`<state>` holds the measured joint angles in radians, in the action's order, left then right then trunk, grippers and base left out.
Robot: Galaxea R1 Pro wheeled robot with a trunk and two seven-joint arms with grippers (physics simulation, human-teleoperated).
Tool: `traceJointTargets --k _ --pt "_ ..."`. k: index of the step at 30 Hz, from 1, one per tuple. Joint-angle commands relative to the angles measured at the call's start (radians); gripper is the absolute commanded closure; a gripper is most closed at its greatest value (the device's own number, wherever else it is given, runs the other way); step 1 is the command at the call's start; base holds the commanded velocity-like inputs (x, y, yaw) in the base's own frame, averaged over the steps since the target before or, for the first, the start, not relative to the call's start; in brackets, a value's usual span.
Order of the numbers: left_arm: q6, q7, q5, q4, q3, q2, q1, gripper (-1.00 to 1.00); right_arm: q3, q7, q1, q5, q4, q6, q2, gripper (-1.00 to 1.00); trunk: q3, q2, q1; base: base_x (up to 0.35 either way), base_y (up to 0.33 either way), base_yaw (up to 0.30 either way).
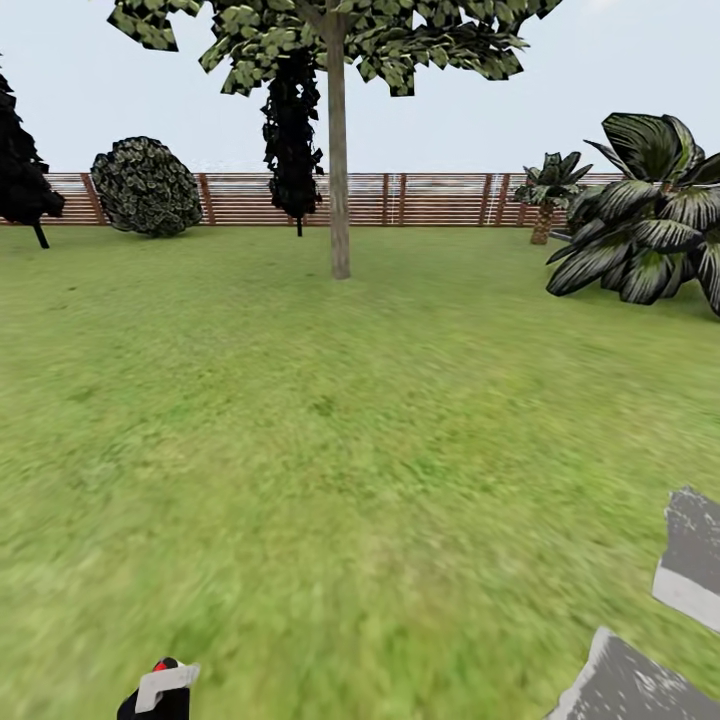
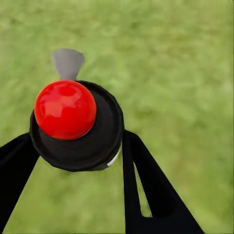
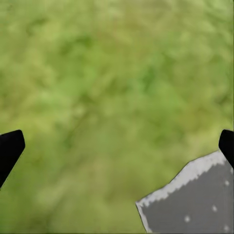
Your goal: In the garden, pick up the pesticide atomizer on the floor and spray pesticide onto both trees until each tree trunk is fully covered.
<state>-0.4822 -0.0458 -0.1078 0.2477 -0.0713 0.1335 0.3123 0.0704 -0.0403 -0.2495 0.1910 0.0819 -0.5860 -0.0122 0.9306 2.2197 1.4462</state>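
Note:
The pesticide atomizer [image 2: 73,122] is a black round bottle with a red ball top and a grey nozzle. My left gripper [image 2: 73,148] is shut on it, with a black finger on each side. The atomizer's top [image 1: 160,686] pokes into the head view at the lower left. One tree stands ahead on the lawn, its pale straight trunk [image 1: 338,170] rising to a dark blocky crown [image 1: 340,35]. It is several metres away. My right gripper [image 3: 119,141] hangs open over grass, its fingers wide apart and holding nothing.
A brown slat fence [image 1: 420,200] closes the far side. Near-black conifers [image 1: 292,130] and a round shrub [image 1: 146,186] stand before it, and broad-leaved palms [image 1: 650,210] at the right. Grey stepping stones [image 1: 690,560] lie at the lower right, one under the right gripper [image 3: 195,200].

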Motion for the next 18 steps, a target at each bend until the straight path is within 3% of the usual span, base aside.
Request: traceJointTargets --k 1,18 --pt "-0.003 -0.004 -0.009 -0.001 -0.001 0.0 0.001 1.0 0.008 -0.004 -0.001 0.006 -0.001 -0.003 0.0 -1.0 0.001 0.0 0.0 0.338 0.0 0.0" --pt "-0.001 -0.004 -0.009 -0.004 -0.001 -0.001 0.001 1.0 0.008 -0.004 0.0 0.006 -0.001 -0.003 0.0 -1.0 0.001 0.0 0.0 0.338 0.0 0.0"
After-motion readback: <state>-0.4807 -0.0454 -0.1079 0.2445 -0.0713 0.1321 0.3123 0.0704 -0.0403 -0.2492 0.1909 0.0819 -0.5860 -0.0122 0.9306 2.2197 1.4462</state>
